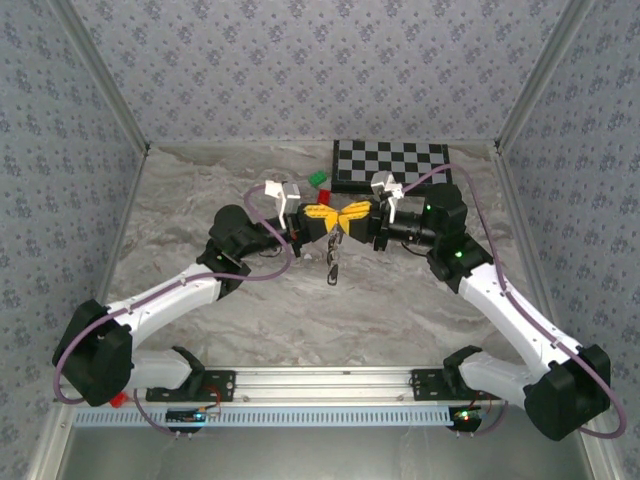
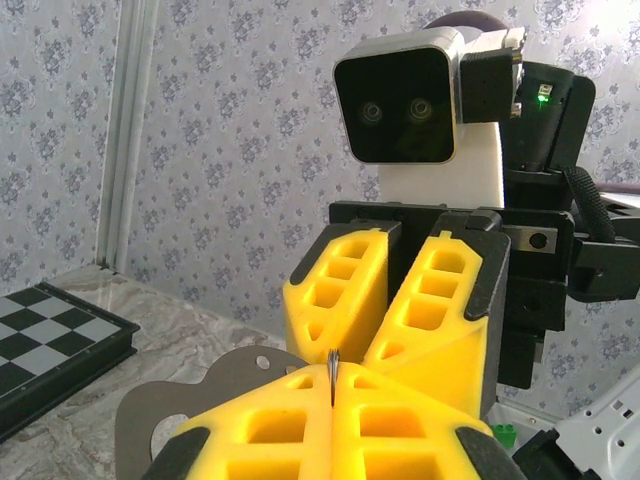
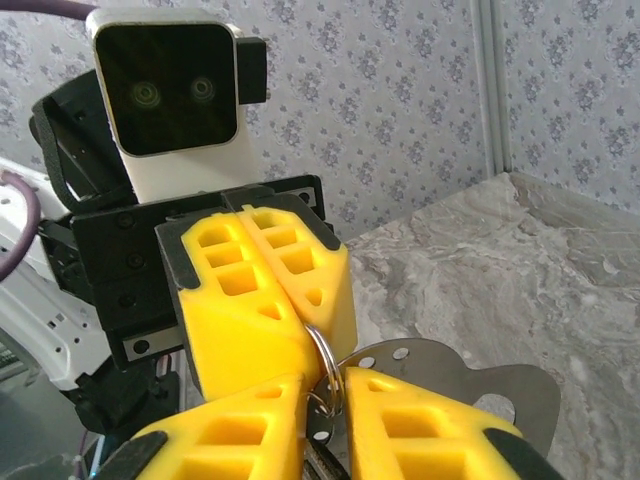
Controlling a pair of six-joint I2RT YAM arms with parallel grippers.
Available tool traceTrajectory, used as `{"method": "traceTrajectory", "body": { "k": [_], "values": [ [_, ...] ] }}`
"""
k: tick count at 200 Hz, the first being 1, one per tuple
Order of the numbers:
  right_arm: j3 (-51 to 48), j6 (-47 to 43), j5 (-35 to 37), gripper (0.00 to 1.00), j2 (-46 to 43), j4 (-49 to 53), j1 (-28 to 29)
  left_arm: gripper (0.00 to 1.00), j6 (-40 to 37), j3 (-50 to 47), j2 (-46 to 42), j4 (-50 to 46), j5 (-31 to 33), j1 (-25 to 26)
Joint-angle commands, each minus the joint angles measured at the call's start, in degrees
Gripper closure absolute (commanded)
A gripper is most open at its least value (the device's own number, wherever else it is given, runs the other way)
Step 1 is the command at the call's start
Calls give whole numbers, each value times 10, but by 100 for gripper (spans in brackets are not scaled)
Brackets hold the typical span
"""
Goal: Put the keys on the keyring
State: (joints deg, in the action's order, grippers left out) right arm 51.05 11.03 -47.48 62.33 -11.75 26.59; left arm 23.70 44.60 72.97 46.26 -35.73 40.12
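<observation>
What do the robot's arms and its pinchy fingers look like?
The left arm and right arm have long white parts joined by chunky black joints. A purple cable runs along each. The fingers are bright yellow wedges with cut-out holes and black backs. Above them sits a white camera box with a black face, near a tiny green light.

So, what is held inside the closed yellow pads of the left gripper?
A thin silvery wire keyring sticks out of the left gripper, which is shut on it. The pinched part is covered, and small dark pieces hang below.
</observation>
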Motion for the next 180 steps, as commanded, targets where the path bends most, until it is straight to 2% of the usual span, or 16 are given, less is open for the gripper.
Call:
{"method": "traceTrajectory", "body": {
  "k": [1,14,64,70,92,114,129,159,180],
  "values": [
    [4,7,-25,91,7,-33,8,100,12,13,3,40,-36,4],
    [7,7,-33,100,11,-30,9,100,11,14,3,40,-37,4],
    [8,-8,-43,100,8,-6,2,100,2,14,-1,24,-32,3],
    [11,-15,-45,100,8,5,0,97,0,16,-2,16,-31,3],
    [31,-58,-50,100,7,79,-7,89,-9,24,-4,-11,-36,-1],
    [62,-116,-55,100,12,174,-11,88,-19,28,-5,-31,-49,-7],
    [83,-150,-53,100,16,229,-12,83,-24,31,-4,-43,-57,-12],
    [102,-186,-35,100,21,287,-13,76,-24,35,-3,-54,-74,-24],
    [118,-211,-20,100,27,330,-13,75,-29,36,-5,-64,-81,-31]
  ]
}}
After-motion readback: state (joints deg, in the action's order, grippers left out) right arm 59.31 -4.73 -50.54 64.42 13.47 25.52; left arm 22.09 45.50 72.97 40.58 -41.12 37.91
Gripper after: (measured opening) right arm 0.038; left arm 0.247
